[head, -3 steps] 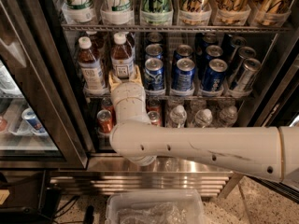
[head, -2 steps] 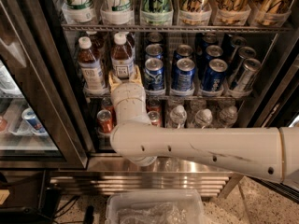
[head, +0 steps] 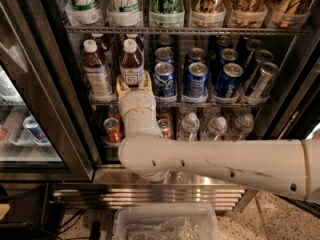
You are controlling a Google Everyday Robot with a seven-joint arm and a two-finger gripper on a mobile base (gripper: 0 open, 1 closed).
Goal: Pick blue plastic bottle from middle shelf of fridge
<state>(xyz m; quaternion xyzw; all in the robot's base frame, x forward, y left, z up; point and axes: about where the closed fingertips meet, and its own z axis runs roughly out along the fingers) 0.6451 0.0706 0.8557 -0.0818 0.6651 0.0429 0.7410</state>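
Note:
The fridge [head: 50,109] stands open in front of me. Two blue plastic bottles of brown drink with white caps stand at the left of the middle shelf [head: 200,104]: one at the far left [head: 96,69] and one to its right [head: 132,64]. My gripper [head: 133,86] reaches into the shelf at the base of the right-hand bottle, with the white wrist just below it. The lower part of that bottle is hidden behind the gripper. My white arm [head: 225,166] crosses the view from the right.
Blue metal cans [head: 196,79] fill the middle shelf right of the bottles. Small clear water bottles [head: 189,126] and red cans [head: 112,129] stand on the shelf below. Tall cans [head: 165,4] stand above. The glass door [head: 25,109] hangs open on the left. A clear plastic bin [head: 165,224] sits on the floor.

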